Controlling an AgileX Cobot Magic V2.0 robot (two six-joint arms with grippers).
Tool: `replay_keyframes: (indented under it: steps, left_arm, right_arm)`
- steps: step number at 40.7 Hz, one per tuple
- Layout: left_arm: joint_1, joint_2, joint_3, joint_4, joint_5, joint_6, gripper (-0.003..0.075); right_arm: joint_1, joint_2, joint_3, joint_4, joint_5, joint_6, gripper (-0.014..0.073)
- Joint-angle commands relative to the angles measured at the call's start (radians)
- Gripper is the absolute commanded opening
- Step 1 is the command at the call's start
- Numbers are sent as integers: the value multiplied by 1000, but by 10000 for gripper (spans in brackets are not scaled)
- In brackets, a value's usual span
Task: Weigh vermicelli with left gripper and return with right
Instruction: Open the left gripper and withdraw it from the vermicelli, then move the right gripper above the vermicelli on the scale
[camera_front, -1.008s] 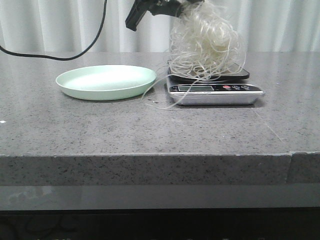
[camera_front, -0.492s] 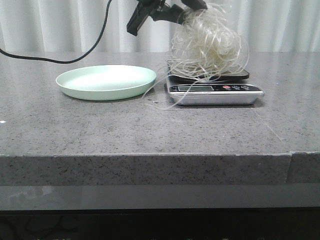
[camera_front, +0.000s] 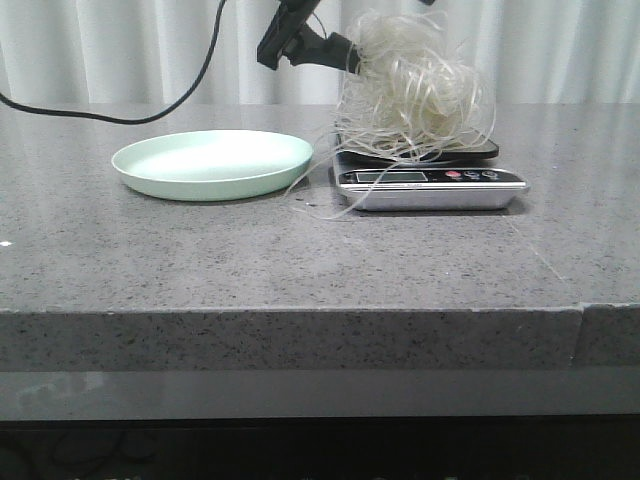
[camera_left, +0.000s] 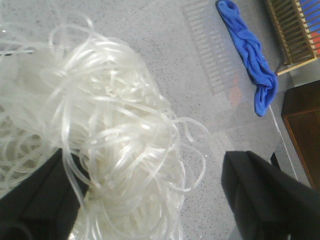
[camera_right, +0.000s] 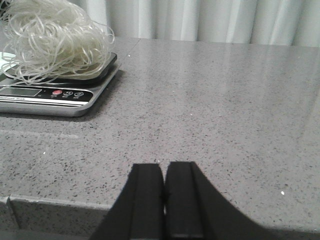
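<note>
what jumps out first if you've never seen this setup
A big tangled heap of pale vermicelli sits on the kitchen scale, right of centre on the grey table. The left gripper, jaws spread, hangs at its upper left. An empty mint-green plate lies left of the scale.

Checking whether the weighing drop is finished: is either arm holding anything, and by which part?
Nothing is held. The left gripper has its jaws open beside the vermicelli on the scale; the right gripper is shut, empty.

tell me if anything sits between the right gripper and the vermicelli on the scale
Nothing visible does. The right gripper hangs shut over bare counter, and only open stone lies between it and the vermicelli piled on the scale. The left gripper is at the pile's far side.
</note>
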Motion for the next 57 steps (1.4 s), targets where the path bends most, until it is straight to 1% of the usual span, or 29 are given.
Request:
replay_keyframes:
  steps: [1, 7, 11, 14, 21, 26, 29, 31, 34, 36, 41, 45, 49, 50, 52, 57]
  left_arm:
    - [2, -59, -61, -50, 19, 4, 613]
    - [32, -59, -105, -38, 98, -17, 613]
    - [54, -61, -124, 36, 164, -46, 613]
    - [65, -65, -129, 113, 213, -71, 608]
    - [72, -101, -136, 365, 315, -119, 596]
    - [72, -155, -136, 486, 366, -150, 596]
    - [72, -196, -136, 561, 384, -158, 589]
    - [72, -222, -136, 618, 394, -160, 564]
    - [72, -266, -136, 700, 398, -171, 501]
    - [72, -294, -136, 759, 400, -185, 438]
    - [72, -357, -134, 879, 416, -186, 315]
    - [72, -404, -121, 959, 431, -192, 235]
    - [72, -454, -64, 1062, 426, -242, 146]
    - [72, -472, -37, 1095, 416, -256, 133]
    - [72, -503, 15, 1136, 390, -278, 141]
    - [72, -630, 219, 1208, 260, -330, 140]
  right_arm:
    - [-4, -14, -8, 3, -91, -3, 157]
    - [-4, -14, -8, 3, -95, -3, 157]
    - [-4, -14, -8, 3, -103, -3, 157]
    - [-4, -14, -8, 3, -105, -3, 157]
    - [-4, -14, -8, 3, -118, -3, 157]
    - [-4, -14, -8, 3, -133, -3, 157]
    - [-4, -14, -8, 3, -166, -3, 157]
    - [-4, -14, -8, 3, -180, -3, 157]
    - [-4, -14, -8, 3, -197, -3, 157]
    - [-4, -14, -8, 3, -209, -3, 157]
    - [-4, -14, -8, 3, -237, -3, 157]
    - [-4, -14, -8, 3, -266, -3, 157]
    - [-4, -14, -8, 3, -302, -3, 157]
    - [-4, -14, -8, 3, -314, -3, 157]
    - [-4, -14, -8, 3, -333, -3, 157]
    - [-4, -14, -8, 4, -384, -3, 157]
